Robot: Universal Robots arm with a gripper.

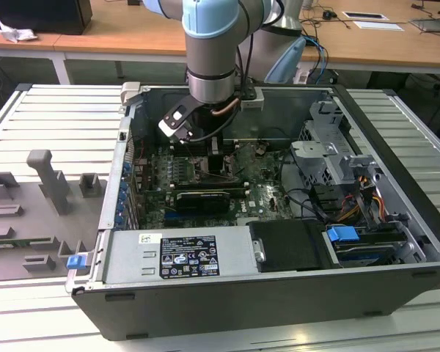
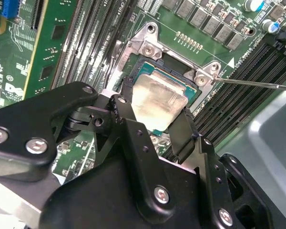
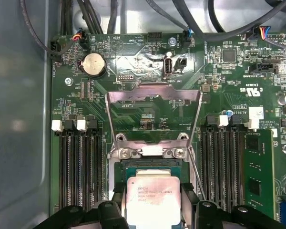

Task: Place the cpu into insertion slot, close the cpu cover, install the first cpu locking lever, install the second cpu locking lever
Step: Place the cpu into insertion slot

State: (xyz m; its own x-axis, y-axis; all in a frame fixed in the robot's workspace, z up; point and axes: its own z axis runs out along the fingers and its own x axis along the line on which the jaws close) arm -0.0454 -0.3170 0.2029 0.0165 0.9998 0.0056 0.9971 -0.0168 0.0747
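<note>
Gripping: the gripper (image 2: 156,107) holds the cpu (image 2: 158,95) between its two black fingers (image 2: 125,102), which stand wide and press on two opposite edges of it.
Cpu: a flat square chip; the metal top is pale silver with dull brownish stains, and a thin green border runs around it.
Place of cpu: directly over the insertion slot (image 3: 133,165), inside its silvery rim; whether it already sits fully down, I cannot tell.
Insertion slot: a dark square well in the green motherboard (image 3: 219,86); a large part is hidden under the chip and the fingers.
Cpu cover (image 3: 154,112): a thin shiny metal frame with a big window, hinged up and open, leaning away from the slot.
Lever (image 2: 257,85): a thin bare steel wire, raised free beside the socket; its end is cut off at the picture edge.
Memory slots (image 3: 78,167): long black ribbed channels on both sides of the socket.
Exterior view: the grey and pale-blue arm (image 1: 213,66) reaches down into the open computer case (image 1: 396,290); the fingertips there are hard to make out.
</note>
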